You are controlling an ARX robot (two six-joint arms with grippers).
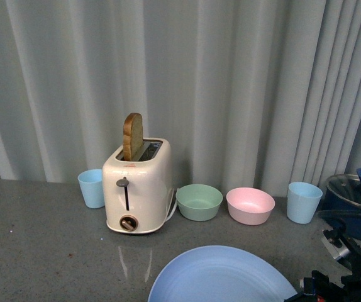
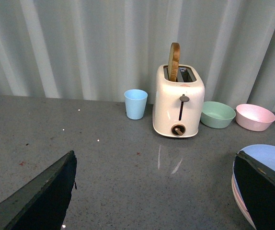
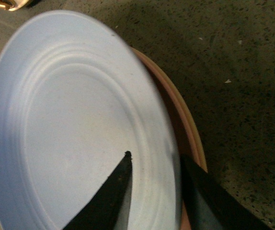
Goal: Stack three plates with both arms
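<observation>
The light blue plate [image 1: 221,277] is at the near edge of the grey counter, slightly tilted. My right gripper [image 3: 154,158] is shut on its rim, one finger on top of the plate and one under it; the arm shows at the bottom right of the front view [image 1: 341,286]. In the right wrist view the blue plate [image 3: 70,124] lies over a pink plate's rim [image 3: 188,120]. The left wrist view shows the blue plate [image 2: 271,158] above pink and pale rims [image 2: 240,199]. I cannot pick out the cream-beige plate for certain. My left gripper [image 2: 154,158] is open and empty, left of the plates.
A cream toaster [image 1: 136,185] with a bread slice stands at the back. Beside it are a blue cup [image 1: 92,187], a green bowl [image 1: 199,201], a pink bowl [image 1: 250,205], another blue cup [image 1: 304,202] and a dark blue lidded pot [image 1: 356,204]. A curtain hangs behind.
</observation>
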